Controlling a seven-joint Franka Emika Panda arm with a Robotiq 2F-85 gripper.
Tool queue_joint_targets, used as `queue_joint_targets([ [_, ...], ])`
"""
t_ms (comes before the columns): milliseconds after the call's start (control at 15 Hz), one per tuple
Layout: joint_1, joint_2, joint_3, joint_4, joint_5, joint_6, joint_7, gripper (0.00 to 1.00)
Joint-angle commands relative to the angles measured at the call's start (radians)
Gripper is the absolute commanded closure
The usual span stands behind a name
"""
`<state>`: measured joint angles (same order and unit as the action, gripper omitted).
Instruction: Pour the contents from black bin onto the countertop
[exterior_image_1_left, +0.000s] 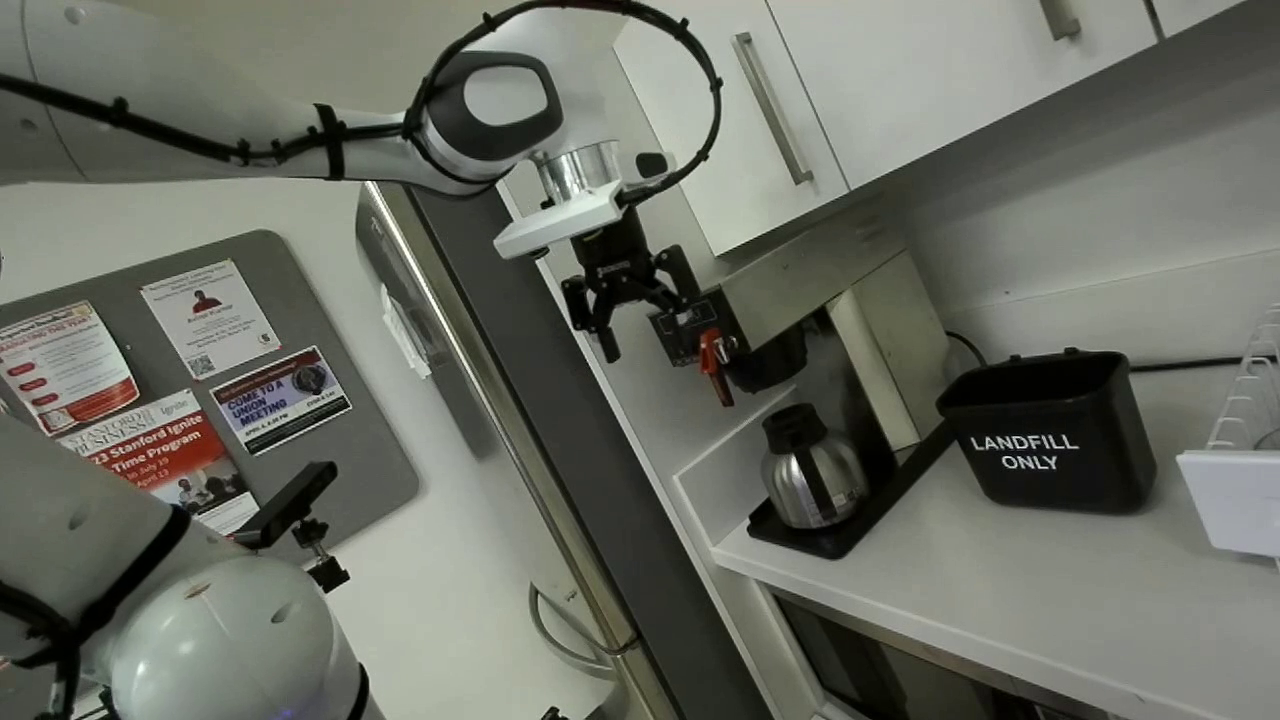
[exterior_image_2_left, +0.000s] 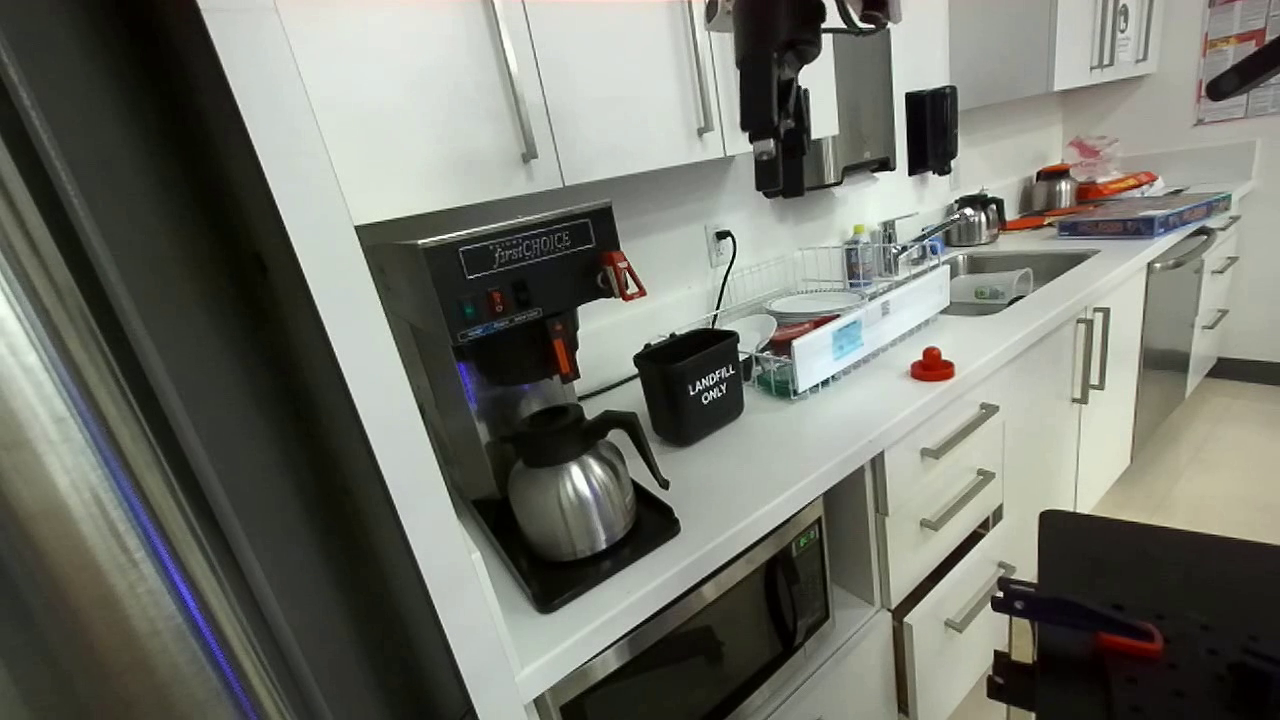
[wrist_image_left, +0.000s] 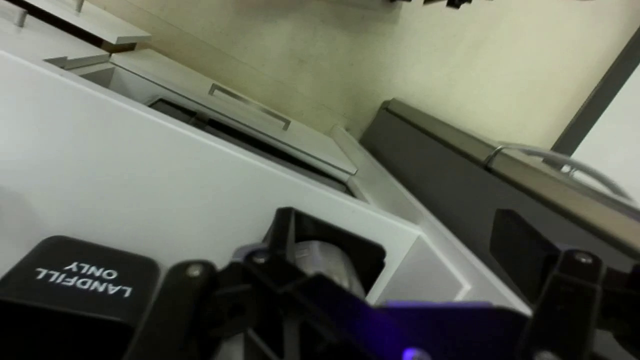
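The black bin (exterior_image_1_left: 1065, 480) stands upright on the white countertop (exterior_image_1_left: 930, 570), its "LANDFILL ONLY" lettering facing out. The bin also shows in an exterior view (exterior_image_2_left: 692, 400) between the coffee maker and the dish rack, and at the lower left of the wrist view (wrist_image_left: 75, 260). The contents are not visible; the inside of the bin looks dark. My gripper (exterior_image_1_left: 650, 328) hangs in the air by the upper cabinets, well above the countertop and apart from the bin. In the wrist view its fingers (wrist_image_left: 395, 222) are spread wide with nothing between them.
A coffee maker (exterior_image_2_left: 510, 260) with a steel coffee pot (exterior_image_2_left: 572, 505) on a black tray stands beside the bin. A dish rack (exterior_image_2_left: 870, 325) is on the bin's other side. Upper cabinets (exterior_image_1_left: 930, 80) overhang the counter. A red knobbed object (exterior_image_2_left: 932, 368) lies near the counter edge.
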<state>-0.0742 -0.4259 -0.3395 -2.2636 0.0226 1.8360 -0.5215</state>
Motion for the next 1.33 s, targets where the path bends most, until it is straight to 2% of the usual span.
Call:
queue_joint_targets([
  [0, -0.064, 0.107, -0.041, 0.042, 0.016, 0.159, 0.021, 0.00],
  [333, -0.110, 0.321, -0.070, 0.062, 0.032, 0.579, 0.035, 0.00],
  [467, -0.125, 0.408, -0.056, 0.080, 0.043, 0.690, 0.057, 0.00],
  [533, -0.136, 0.422, -0.044, 0.085, 0.025, 0.683, 0.079, 0.00],
  [600, -0.145, 0.364, -0.038, 0.036, 0.026, 0.669, 0.039, 0.00],
  [733, -0.155, 0.419, -0.023, 0.060, 0.022, 0.682, 0.062, 0.00],
  [1000, -0.159, 0.431, -0.022, 0.080, 0.021, 0.682, 0.063, 0.00],
  [1267, -0.180, 0.528, -0.005, 0.162, 0.037, 0.687, 0.273, 0.00],
])
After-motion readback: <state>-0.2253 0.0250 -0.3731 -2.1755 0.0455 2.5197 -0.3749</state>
